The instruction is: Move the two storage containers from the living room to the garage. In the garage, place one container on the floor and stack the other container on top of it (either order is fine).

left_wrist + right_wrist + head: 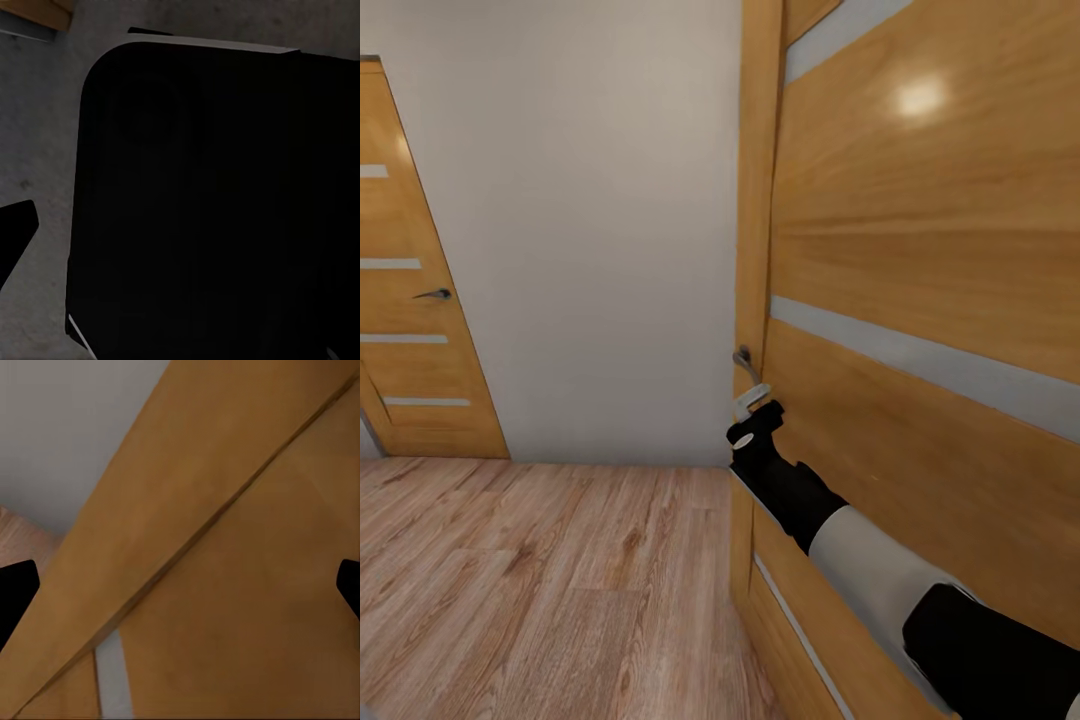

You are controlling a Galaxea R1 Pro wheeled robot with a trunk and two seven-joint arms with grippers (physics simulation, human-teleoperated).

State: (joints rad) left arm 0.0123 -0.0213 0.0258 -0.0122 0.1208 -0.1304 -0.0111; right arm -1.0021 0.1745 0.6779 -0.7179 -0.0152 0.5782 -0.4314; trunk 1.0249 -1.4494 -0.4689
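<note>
Right gripper [758,400], fingers spread wide, touching the door handle [744,361] just ahead on the light-wood door [920,240]; left fingers' state untellable; storage containers nowhere among these views.

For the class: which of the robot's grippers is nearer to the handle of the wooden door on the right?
Right. The right gripper sits just below the door handle, against the door. The left gripper's position cannot be judged from these views.
</note>
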